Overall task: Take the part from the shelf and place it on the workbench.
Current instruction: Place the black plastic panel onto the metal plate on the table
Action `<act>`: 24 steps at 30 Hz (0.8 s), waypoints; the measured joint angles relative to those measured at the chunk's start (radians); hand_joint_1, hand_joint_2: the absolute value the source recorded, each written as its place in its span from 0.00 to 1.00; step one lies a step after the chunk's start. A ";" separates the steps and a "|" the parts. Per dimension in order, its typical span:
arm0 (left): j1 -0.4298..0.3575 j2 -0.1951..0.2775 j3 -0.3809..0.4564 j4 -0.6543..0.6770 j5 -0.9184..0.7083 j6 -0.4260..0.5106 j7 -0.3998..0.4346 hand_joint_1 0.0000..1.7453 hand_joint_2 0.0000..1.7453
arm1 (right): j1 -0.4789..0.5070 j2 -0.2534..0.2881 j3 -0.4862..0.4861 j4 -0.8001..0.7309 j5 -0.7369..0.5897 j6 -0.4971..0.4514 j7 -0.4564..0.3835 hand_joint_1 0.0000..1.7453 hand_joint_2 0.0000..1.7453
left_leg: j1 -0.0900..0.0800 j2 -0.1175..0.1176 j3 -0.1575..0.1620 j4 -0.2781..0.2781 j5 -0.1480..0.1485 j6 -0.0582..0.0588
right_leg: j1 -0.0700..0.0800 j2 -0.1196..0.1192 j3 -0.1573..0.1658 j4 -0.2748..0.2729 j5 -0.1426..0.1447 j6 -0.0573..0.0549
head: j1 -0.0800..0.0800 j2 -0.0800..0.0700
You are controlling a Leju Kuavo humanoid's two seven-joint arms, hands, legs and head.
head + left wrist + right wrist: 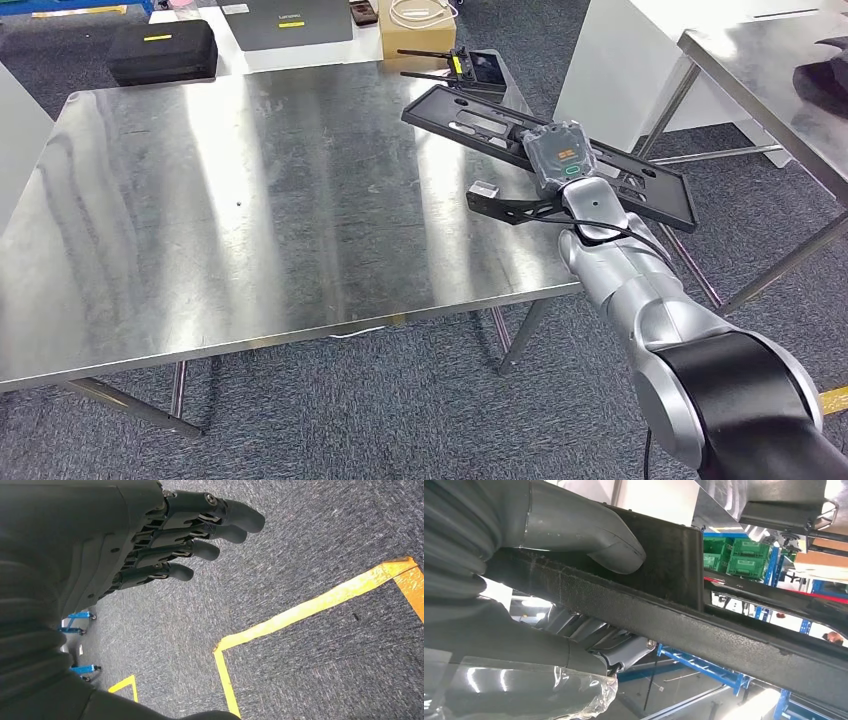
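Outstretched, the right robot hand [562, 160] grips the black part [470, 118] above the workbench [200, 200]; left robot hand [150, 545] hangs slack, holding nothing.

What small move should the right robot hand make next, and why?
Probably lower the part flat onto the workbench. The right robot hand holds it tilted above the bench's right edge, one end past the edge, so a slight shift inward first seems wise.

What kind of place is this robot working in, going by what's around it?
Probably a workshop or factory test area. A bare steel workbench stands on grey carpet marked with yellow floor tape, green storage crates sit on blue racking, and the right hand holds a long black part.
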 joint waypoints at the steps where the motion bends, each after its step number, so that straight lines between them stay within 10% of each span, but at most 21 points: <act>1: 0.000 0.000 0.000 0.000 0.000 0.000 -0.001 0.00 1.00 | 0.000 -0.001 -0.002 0.000 0.001 0.000 -0.001 1.00 1.00 | 0.000 0.000 0.000 0.000 0.000 0.000 | 0.000 0.000 0.000 0.000 0.000 0.000 | 0.000 0.000; 24: 0.000 -0.003 0.024 0.000 0.019 0.013 -0.022 0.00 1.00 | 0.009 0.076 0.064 0.000 -0.010 -0.056 -0.079 1.00 1.00 | 0.000 0.000 0.000 0.000 0.000 0.000 | 0.000 0.000 0.000 0.000 0.000 0.000 | 0.000 0.000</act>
